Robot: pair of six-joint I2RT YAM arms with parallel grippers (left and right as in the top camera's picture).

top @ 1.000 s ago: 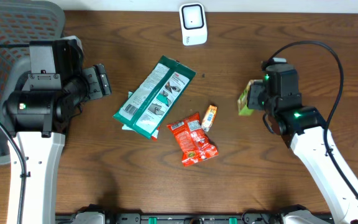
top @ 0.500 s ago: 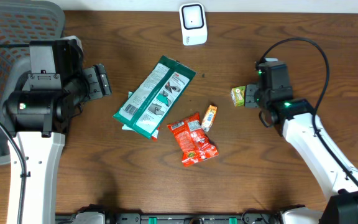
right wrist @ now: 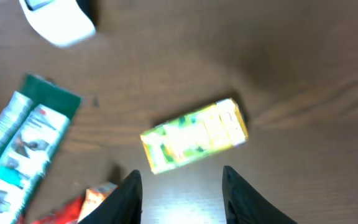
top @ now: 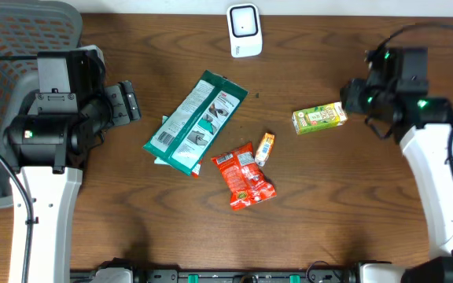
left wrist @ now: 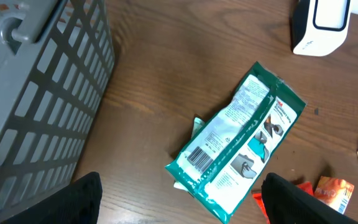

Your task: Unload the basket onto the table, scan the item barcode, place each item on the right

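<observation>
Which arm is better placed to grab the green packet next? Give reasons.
Left: its open end effector faces the green packet nearby; the right end effector sits beyond the juice carton.

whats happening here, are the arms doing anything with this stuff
The right pincer hovers open and empty beside a juice box lying on its side on the table, some way from the white scanner. The left pincer hangs open by the basket, holding nothing. A green pack and a red bag lie mid-table, untouched.
</observation>
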